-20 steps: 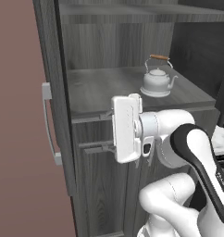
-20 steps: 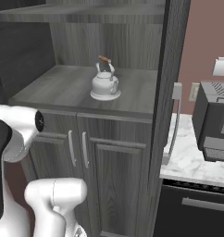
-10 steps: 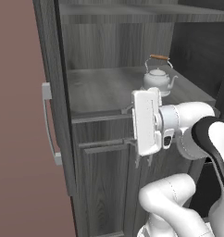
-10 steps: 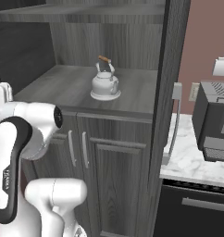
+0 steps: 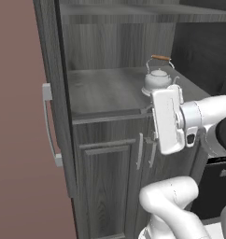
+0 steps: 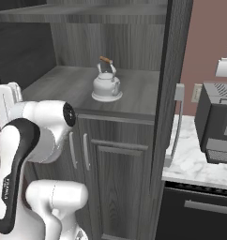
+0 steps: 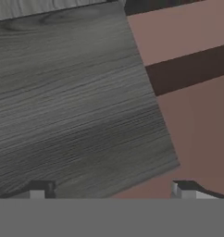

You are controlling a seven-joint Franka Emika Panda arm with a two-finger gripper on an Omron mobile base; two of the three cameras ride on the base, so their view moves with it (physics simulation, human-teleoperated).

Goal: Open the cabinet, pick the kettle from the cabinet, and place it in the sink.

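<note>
The tall dark grey cabinet stands open, its left door [image 5: 49, 93] and right door [image 6: 171, 84] swung out toward me, each with a long silver bar handle [image 5: 48, 126]. On the open shelf sits the small white-silver kettle [image 5: 157, 80] [image 6: 106, 85], upright, its brown handle bar on top. My white hand [image 5: 168, 120] hangs in front of the shelf edge, just below and in front of the kettle, apart from it. In the hand view my gripper [image 7: 109, 194] is open, fingertips [image 7: 37, 192] wide apart, nothing between them, facing wood grain. The sink is out of view.
Below the shelf are shorter dark grey doors with small handles [image 5: 139, 150] [image 6: 85, 151]. Right of the cabinet a white marble counter [image 6: 192, 164] carries a dark appliance [image 6: 217, 123], with a black front [image 6: 200, 211] beneath. A pinkish wall [image 5: 17, 140] is at the left.
My hand has swung to the right across the cabinet front and a little up, from the middle of the shelf edge to just below the kettle. The kettle and doors have not moved.
</note>
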